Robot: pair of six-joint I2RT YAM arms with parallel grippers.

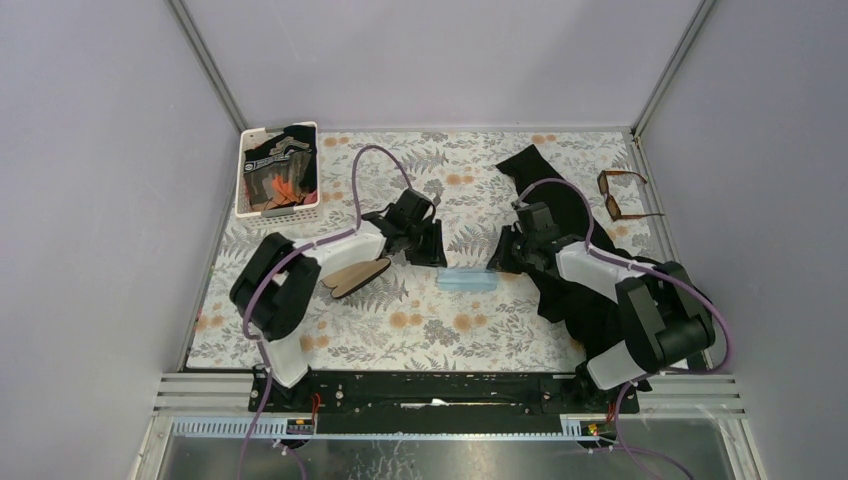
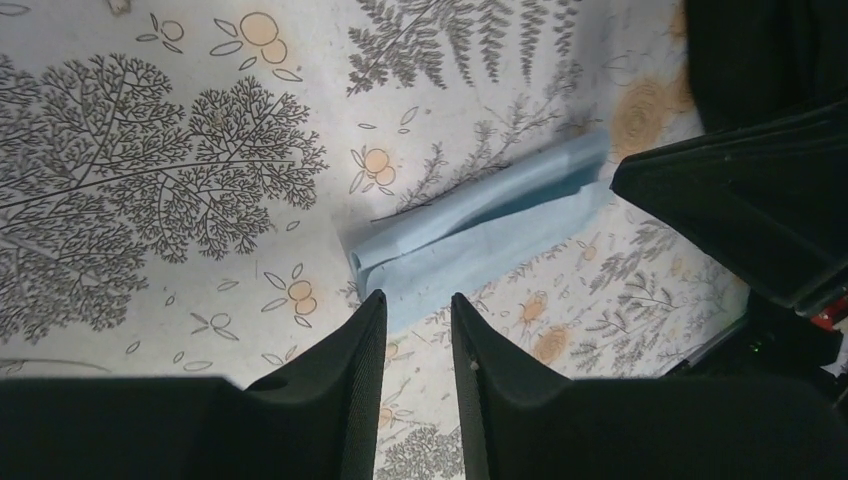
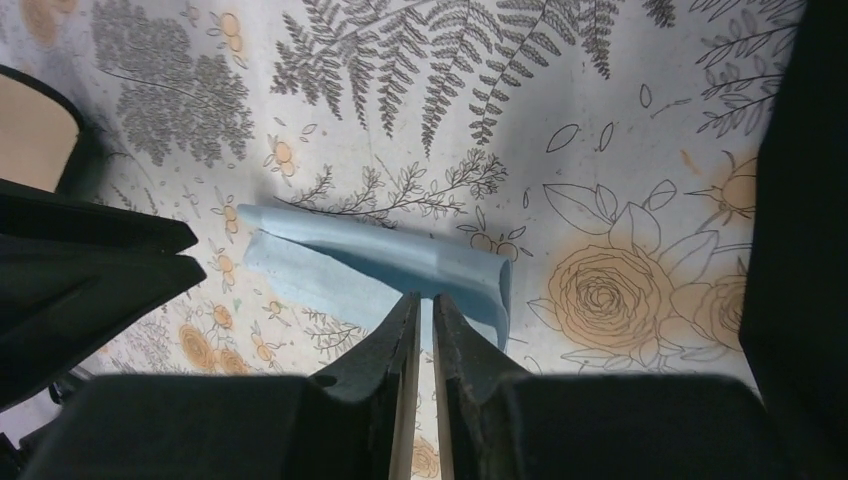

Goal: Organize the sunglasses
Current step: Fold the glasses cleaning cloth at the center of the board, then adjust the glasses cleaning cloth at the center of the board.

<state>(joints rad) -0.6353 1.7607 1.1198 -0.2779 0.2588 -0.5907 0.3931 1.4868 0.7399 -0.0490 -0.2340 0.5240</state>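
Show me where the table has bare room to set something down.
Free: the rear strip between the white basket and the black fabric, and the near strip in front of the blue cloth. Crowded: the middle, where the left pincer and right pincer flank the cloth, and the right side with the sunglasses.

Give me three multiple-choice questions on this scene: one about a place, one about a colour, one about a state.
1. Where on the table do the sunglasses lie?
A near left corner
B far right side
C dead centre

2. What colour is the folded cloth?
A red
B light blue
C yellow

3. How is the left end effector?
A open and empty
B clamped on the sunglasses
C clamped on a cup

Answers: B, they sit beyond the right arm; B, it is pale blue in every view; A, the table shows between its fingers.
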